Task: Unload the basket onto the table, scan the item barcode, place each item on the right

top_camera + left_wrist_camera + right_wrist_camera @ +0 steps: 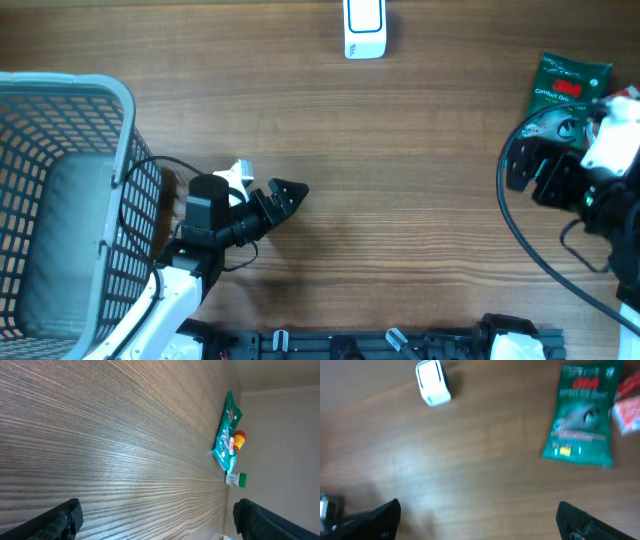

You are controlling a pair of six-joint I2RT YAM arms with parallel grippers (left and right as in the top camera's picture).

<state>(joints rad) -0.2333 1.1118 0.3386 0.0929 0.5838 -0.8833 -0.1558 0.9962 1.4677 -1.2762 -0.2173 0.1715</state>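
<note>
While my right gripper hangs wide open and empty near the green packet, my left gripper waits open, because the scanner stands far away.

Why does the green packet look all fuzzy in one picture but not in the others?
In the right wrist view the whole picture is smeared, so the green packet and the white scanner look soft and the small print is unreadable. The overhead view is sharp; the basket mesh shows clearly. In the left wrist view the table grain is crisp, with a pale sheen.
</note>
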